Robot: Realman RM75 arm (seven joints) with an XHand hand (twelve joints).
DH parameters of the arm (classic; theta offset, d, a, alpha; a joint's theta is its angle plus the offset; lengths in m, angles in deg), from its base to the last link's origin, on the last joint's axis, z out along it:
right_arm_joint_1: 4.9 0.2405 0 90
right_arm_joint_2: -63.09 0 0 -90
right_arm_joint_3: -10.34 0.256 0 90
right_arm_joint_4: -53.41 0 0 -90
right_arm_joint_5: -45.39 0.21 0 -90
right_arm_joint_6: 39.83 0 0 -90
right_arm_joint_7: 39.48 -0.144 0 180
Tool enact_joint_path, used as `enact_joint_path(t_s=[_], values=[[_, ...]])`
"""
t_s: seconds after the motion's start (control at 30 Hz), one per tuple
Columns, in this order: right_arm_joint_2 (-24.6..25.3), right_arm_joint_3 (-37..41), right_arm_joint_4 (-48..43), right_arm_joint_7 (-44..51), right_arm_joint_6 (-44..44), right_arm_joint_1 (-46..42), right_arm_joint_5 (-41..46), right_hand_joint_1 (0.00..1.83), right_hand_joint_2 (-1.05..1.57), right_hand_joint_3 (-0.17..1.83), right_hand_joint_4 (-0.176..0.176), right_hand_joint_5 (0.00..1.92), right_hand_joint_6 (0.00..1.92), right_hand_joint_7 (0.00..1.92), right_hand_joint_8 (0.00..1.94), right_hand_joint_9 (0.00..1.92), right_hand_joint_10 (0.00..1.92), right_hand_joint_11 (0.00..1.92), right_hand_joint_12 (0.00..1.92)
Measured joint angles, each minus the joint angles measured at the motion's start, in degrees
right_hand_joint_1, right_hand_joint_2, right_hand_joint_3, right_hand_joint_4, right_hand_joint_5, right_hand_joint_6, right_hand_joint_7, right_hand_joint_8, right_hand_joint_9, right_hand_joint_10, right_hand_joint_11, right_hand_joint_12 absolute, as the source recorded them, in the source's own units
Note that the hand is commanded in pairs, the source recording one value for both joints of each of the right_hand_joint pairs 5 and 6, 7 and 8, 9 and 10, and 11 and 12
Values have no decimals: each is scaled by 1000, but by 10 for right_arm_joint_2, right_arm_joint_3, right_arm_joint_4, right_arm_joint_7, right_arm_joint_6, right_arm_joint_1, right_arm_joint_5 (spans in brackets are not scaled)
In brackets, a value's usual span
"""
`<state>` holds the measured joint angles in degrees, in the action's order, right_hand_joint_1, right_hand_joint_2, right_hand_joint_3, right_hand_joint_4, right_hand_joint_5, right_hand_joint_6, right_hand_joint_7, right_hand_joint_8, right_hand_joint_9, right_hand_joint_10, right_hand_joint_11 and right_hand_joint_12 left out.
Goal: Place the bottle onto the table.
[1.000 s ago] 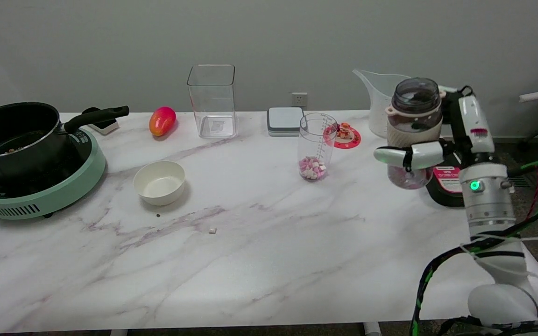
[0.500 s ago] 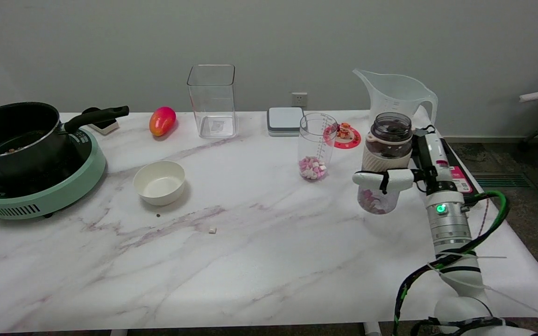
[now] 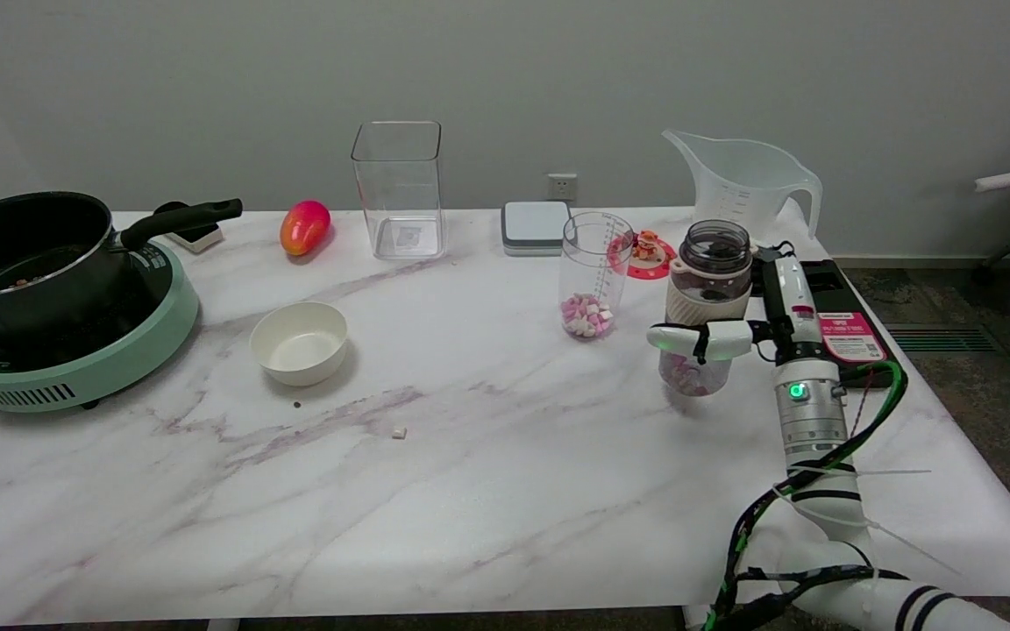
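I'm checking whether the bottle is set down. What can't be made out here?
- Head view: whether the bottle base touches the table; the angle hides any gap.
- Right hand: its far fingers are hidden behind the bottle.
- Pot contents: too dark.
- Label print: too small.

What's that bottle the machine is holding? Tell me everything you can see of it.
The bottle is a clear, plastic-looking jar with a wide dark neck, a pale ribbed sleeve around its middle and small pink and white pieces at the bottom. It stands upright near the table's right side, in front of the big clear jug. The right hand grips it around the middle. Its base looks on or just above the tabletop.
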<state>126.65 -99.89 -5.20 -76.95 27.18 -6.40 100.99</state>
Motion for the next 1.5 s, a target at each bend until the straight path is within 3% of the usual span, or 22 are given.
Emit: enact_joint_path(t_s=[0.77, 1.5], values=[[18, -24, 180, -100, 48, 94, -23, 1108, 1567, 344, 0, 1623, 1623, 1722, 1722, 1619, 1619, 1351, 1351], [17, 9, 239, -147, 69, 94, -24, 1122, 1533, 373, 0, 1605, 1605, 1705, 1705, 1611, 1611, 1345, 1345]])
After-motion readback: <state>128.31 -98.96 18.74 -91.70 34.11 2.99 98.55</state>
